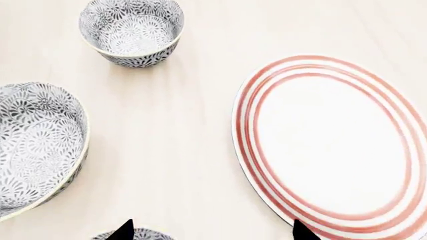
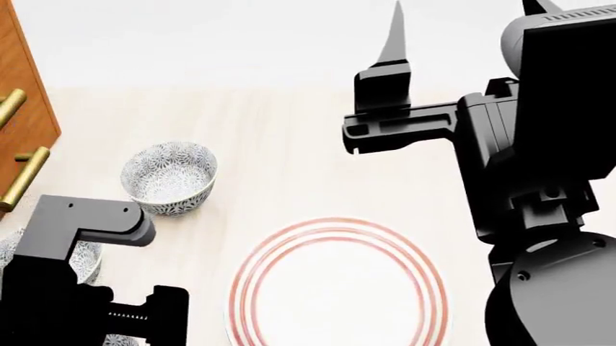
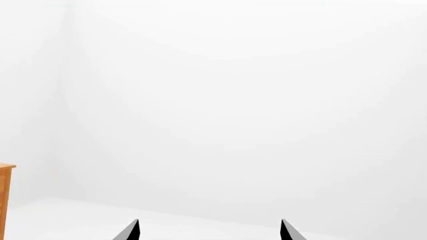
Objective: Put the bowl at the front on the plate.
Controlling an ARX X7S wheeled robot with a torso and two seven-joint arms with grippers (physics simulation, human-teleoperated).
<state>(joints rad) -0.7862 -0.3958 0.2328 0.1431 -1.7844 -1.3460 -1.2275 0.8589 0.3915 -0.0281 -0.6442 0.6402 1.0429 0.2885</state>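
The left wrist view is showing three bowls, one (image 1: 132, 234) peeking between the left gripper's (image 1: 212, 231) spread tips, beside the plate (image 1: 333, 145).

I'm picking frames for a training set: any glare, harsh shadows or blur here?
Left wrist view: sharp, even light, only faint shadows beside the plate and bowls. Head view: crisp, though dark arm parts block much of the table. Right wrist view: nearly blank white, almost no detail.
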